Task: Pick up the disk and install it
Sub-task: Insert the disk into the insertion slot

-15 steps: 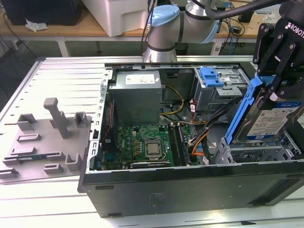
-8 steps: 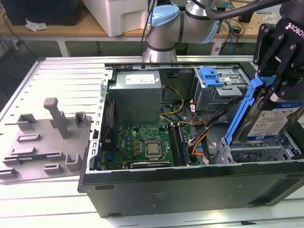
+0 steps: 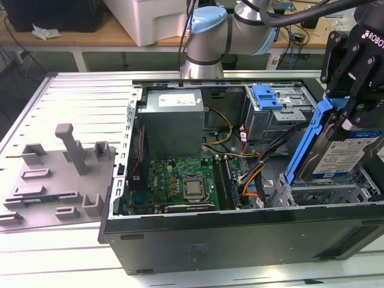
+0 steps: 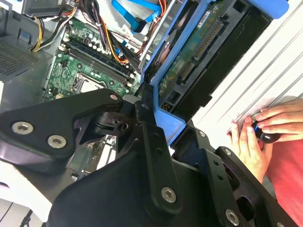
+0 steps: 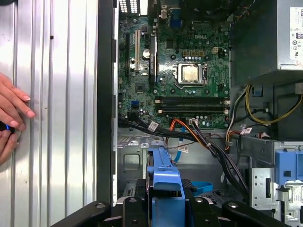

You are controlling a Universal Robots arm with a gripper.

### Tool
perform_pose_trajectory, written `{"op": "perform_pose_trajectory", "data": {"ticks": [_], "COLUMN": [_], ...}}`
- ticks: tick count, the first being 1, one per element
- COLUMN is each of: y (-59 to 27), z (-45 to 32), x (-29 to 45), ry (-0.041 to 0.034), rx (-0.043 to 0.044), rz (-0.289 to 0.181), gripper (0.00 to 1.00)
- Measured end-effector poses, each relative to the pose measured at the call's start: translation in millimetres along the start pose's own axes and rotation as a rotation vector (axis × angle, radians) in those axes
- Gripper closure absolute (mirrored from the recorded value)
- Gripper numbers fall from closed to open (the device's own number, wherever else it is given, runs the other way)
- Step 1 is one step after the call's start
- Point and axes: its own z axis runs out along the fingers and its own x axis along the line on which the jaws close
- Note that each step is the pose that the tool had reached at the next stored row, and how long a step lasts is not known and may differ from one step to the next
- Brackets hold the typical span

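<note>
Open computer case (image 3: pixel 240 234) lies on its side on the ribbed metal table (image 3: pixel 78 96). All places are taken from the case.

- Disk (image 3: pixel 345 153): over the case's corner on the exterior view's right, just in front of the drive cage (image 3: pixel 273 108) with the blue latch. It is tilted steeply and stands nearly on edge, label face outward from the case. Its blue frame runs up the edge that faces the case's middle. The lower end is down among the silver bay metal inside the case wall; I cannot tell whether it touches.
- End effector (image 3: pixel 350 117): directly above the disk, clamped on its upper end, with the black fingers (image 4: pixel 150 137) pressed to the blue frame. In the second wrist view the disk's (image 4: pixel 199 47) circuit-board underside faces the camera.
- Arm (image 3: pixel 228 24): reaches in from behind the case, its wrist pointing down.
- Inside the case: motherboard (image 3: pixel 180 180) on the floor at the middle, grey power-supply box (image 3: pixel 171 120) at the far wall, and orange and black cables (image 5: pixel 199 137) between the motherboard and the bay.
- Outside the case: a person's hand (image 4: pixel 253 142) rests on the table beside the wall nearest the disk. A grey moulded fixture (image 3: pixel 60 174) sits on the table close beside the end wall away from the disk.
</note>
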Motion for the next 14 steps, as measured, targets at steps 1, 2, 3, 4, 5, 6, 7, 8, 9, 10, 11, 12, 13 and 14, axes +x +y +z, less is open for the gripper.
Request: {"op": "perform_pose_trajectory", "data": {"ticks": [1,2,3,4,5,6,7,8,9,10,11,12,13,14], "y": [0.0,0.0,0.0,0.0,0.0,0.0,0.0,0.0,0.0,0.0,0.0,0.0,0.0,0.0], "z": [0.0,0.0,0.0,-0.2,-0.3,-0.7,-1.0,-1.6,-2.1,-2.6,-2.9,-3.2,-3.5,-4.1], "x": [0.0,0.0,0.0,0.0,-0.2,-0.5,-0.8,-1.8,-2.7,-3.9,-4.5,-5.0,-5.3,-5.5], "ry": [0.0000,0.0000,-0.0001,-0.0002,-0.0002,0.0001,0.0002,0.0003,0.0007,0.0012,0.0015,0.0023,0.0033,0.0048], "rx": [0.0000,0.0000,0.0000,0.0000,0.0000,0.0000,0.0000,0.0000,0.0000,0.0000,-0.0001,0.0000,0.0000,-0.0001], "rz": [0.000,0.000,0.000,0.000,0.000,0.001,0.001,0.001,0.001,0.001,0.001,0.001,0.001,0.001], "gripper": [0.63,0.63,0.63,0.63,0.63,0.63,0.63,0.63,0.63,0.63,0.63,0.63,0.63,0.63]}}
